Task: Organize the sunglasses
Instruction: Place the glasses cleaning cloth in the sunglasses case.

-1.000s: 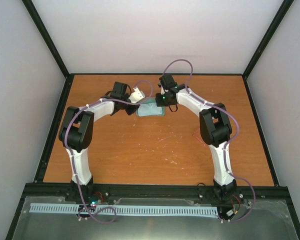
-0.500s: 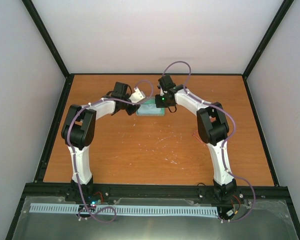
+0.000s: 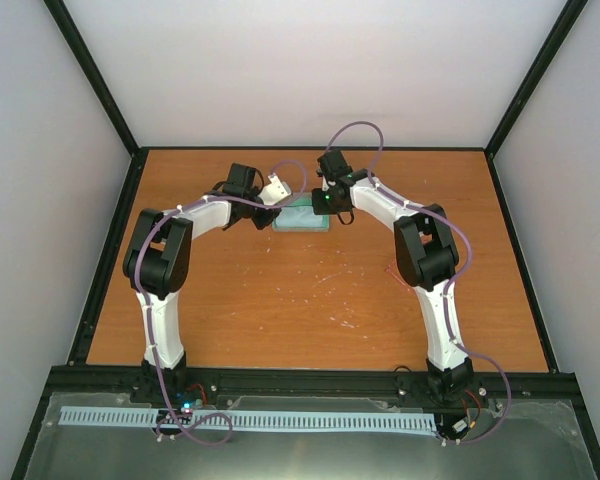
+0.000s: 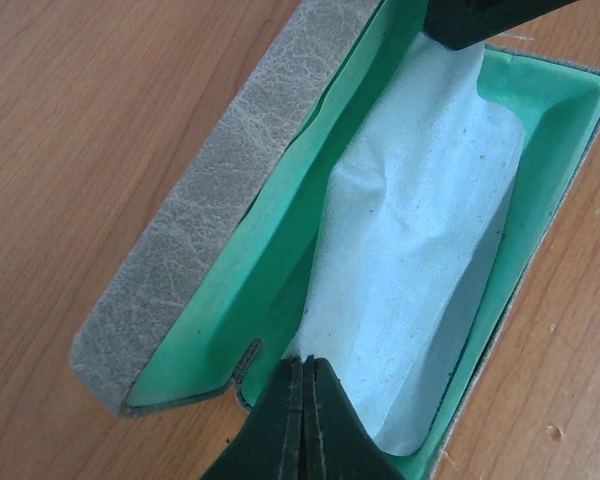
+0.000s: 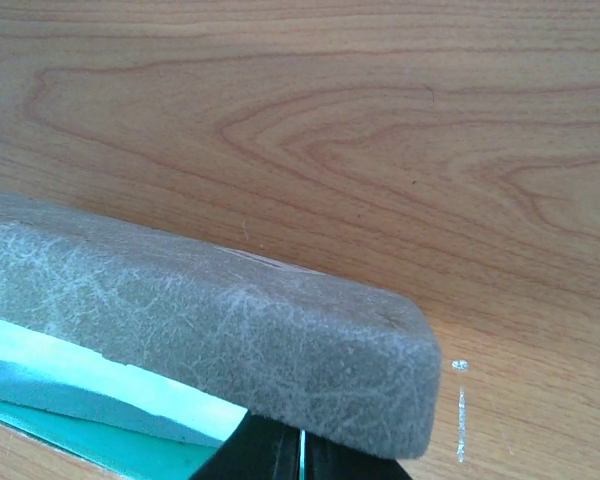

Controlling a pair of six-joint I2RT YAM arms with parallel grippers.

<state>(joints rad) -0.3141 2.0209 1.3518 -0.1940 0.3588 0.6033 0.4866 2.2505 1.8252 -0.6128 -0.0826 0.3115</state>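
The grey case [image 3: 302, 214] lies open at the table's far middle, teal lining up. In the left wrist view its lid [image 4: 230, 200] stands raised at the left and the light blue cloth [image 4: 420, 240] lies inside. My left gripper [image 4: 305, 365] is shut, its tips on the cloth's near corner; I cannot tell if it pinches the cloth. My right gripper [image 5: 300, 452] is shut under the lid [image 5: 200, 330], and its fingers [image 4: 470, 20] sit at the case's far end. A thin red shape, probably the sunglasses [image 3: 389, 269], lies beside the right arm's elbow.
Bare wooden table [image 3: 280, 300] lies around the case. Black frame rails [image 3: 110, 250] and white walls bound it on three sides. The left gripper [image 3: 277, 207] and the right gripper [image 3: 325, 207] meet over the case from either side.
The right arm has shifted slightly left toward the case. The left arm and the case have hardly moved.
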